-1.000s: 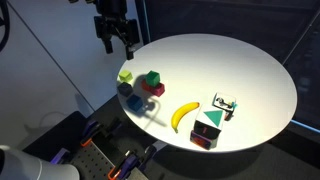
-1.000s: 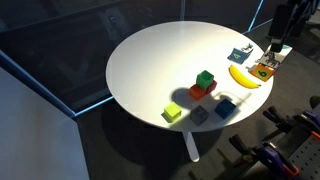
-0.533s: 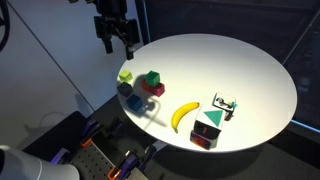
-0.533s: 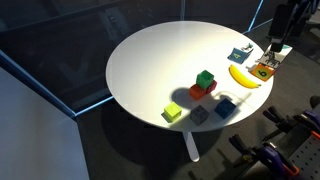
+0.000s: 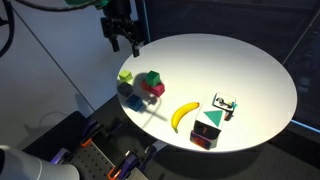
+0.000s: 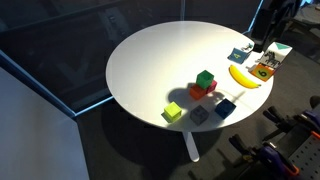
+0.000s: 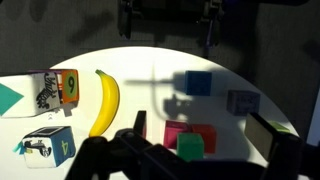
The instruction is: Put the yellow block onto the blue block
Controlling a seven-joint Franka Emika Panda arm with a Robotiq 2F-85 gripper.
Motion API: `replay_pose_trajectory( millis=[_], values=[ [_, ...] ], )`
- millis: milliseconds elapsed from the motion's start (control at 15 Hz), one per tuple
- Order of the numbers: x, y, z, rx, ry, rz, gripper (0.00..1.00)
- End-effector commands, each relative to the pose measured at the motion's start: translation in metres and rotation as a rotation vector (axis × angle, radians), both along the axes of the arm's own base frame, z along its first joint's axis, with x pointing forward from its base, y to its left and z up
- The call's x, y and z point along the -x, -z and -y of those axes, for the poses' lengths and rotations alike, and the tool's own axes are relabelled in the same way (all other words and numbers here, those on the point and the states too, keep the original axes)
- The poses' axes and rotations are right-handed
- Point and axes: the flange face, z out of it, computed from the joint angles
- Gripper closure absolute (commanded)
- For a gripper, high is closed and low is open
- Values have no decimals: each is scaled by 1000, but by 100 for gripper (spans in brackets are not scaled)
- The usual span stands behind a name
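In an exterior view, the gripper (image 5: 125, 44) hangs over the near-left rim of the round white tabletop (image 5: 230, 60), its two fingers (image 5: 115, 44) spread apart with nothing between them. The yellow block (image 5: 125, 76) sits on the tabletop almost straight under those fingers, well apart from them, close to the rim. A green cube (image 5: 152, 78) stands just beside it, on top of red blocks (image 5: 157, 91). The blue block (image 5: 138, 103) lies farther along the rim, with a grey block (image 5: 124, 90) between it and the yellow one. A banana (image 5: 183, 116) and two printed boxes lie beyond.

From the opposite exterior view I see the yellow block (image 6: 172, 113), the grey block (image 6: 200, 116) and the blue block (image 6: 225, 107) strung along the tabletop's edge, none touching. The green cube (image 6: 205, 79) and red blocks (image 6: 200, 91) sit behind them. Here the gripper is only a dark shape at the top right corner, past the banana (image 6: 244, 77), and I cannot make out its fingers.

In the wrist view the fingers (image 7: 276, 142) fill the lower edge, set wide. The blue block (image 7: 199, 82) shows above them and the green cube (image 7: 190, 148) between them. The yellow block shows at the right edge, partly behind the right finger.
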Motion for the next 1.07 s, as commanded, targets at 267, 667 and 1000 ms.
replay_pose_trajectory(
  millis=[267, 667, 1000],
  values=[
    [-42, 29, -53, -15, -39, 168, 0],
    [-53, 82, -80, -9, 22, 124, 0],
    [-48, 114, -100, 6, 79, 56, 0]
  ],
)
